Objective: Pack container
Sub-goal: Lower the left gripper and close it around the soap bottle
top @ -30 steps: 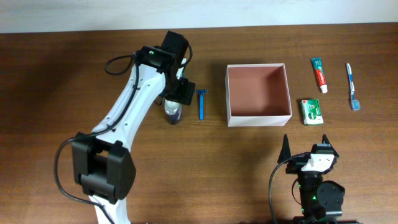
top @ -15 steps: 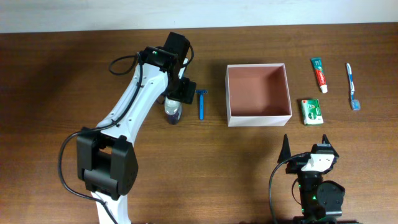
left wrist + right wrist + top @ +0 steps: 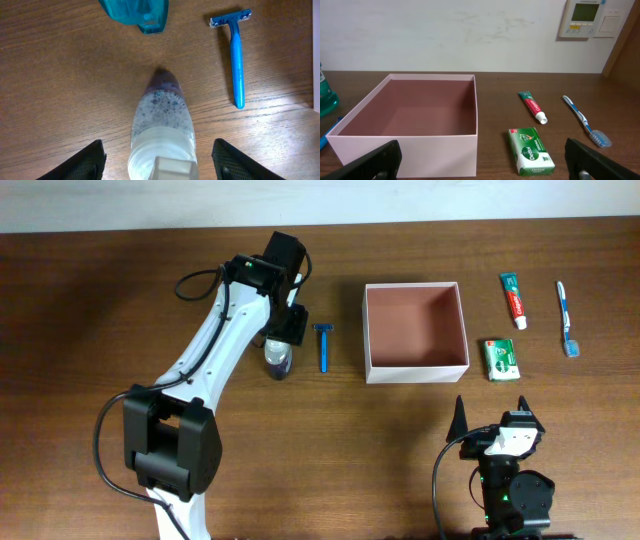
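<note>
The container [image 3: 415, 370], a square white-walled box with a pinkish-brown inside, sits right of centre and holds nothing; it shows again as the container [image 3: 410, 150] in the right wrist view. A clear bottle [image 3: 162, 130] of foamy liquid, also seen as the bottle [image 3: 278, 362] from overhead, lies between the fingers of my left gripper [image 3: 162, 162], its white cap nearest the wrist camera. The jaws are open, with a gap on each side of the bottle. My right gripper [image 3: 485, 162] is open near the front edge, facing the container.
A blue razor [image 3: 323, 347] lies between the bottle and the container. Right of the container are a toothpaste tube [image 3: 513, 300], a toothbrush [image 3: 566, 318] and a green soap box [image 3: 501, 359]. A teal object [image 3: 134, 12] stands just beyond the bottle.
The left gripper's jaws have narrowed toward the bottle, staying in the same place. The right arm has not moved.
</note>
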Action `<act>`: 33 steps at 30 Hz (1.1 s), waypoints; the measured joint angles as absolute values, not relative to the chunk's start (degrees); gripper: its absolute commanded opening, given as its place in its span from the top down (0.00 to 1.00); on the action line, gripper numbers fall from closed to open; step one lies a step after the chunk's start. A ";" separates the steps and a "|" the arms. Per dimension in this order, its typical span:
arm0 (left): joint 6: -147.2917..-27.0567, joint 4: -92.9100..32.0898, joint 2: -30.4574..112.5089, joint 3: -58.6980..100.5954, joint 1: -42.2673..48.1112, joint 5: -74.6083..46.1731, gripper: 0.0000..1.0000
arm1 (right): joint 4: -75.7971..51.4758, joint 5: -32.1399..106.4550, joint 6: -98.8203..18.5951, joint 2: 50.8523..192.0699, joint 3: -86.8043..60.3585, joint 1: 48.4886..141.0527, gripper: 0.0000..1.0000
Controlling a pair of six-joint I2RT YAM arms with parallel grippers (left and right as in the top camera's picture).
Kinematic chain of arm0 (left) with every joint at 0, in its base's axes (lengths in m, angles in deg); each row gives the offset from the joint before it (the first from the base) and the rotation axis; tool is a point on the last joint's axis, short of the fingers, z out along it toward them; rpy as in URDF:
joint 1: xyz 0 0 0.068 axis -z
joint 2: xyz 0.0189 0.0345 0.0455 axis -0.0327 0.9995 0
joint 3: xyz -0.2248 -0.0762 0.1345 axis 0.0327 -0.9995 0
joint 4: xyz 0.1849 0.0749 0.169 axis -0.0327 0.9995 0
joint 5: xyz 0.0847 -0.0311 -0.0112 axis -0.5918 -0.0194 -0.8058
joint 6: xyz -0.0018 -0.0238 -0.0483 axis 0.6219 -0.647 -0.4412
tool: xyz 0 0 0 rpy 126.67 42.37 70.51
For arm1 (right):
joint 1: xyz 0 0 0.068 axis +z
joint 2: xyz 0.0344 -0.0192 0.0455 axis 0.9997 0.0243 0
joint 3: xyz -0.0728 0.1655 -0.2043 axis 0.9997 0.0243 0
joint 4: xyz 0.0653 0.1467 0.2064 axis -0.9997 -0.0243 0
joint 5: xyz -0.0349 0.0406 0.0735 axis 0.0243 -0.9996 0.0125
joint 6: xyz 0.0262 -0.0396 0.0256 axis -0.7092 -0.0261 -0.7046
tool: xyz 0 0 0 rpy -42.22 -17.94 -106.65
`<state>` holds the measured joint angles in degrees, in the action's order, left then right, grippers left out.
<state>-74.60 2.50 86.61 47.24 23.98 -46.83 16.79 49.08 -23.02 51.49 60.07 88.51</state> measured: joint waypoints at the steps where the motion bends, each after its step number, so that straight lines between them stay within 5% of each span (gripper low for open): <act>1: -74.60 2.93 86.61 47.42 23.98 -46.85 0.34 | 16.79 49.08 -22.98 51.49 60.07 88.51 0.01; 33: -74.60 6.91 86.63 52.99 23.98 -49.39 0.40 | 16.79 49.08 -22.98 51.49 60.07 88.51 0.01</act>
<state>-74.60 6.91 86.63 52.99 23.98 -49.39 16.79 49.08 -22.98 51.49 60.07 88.51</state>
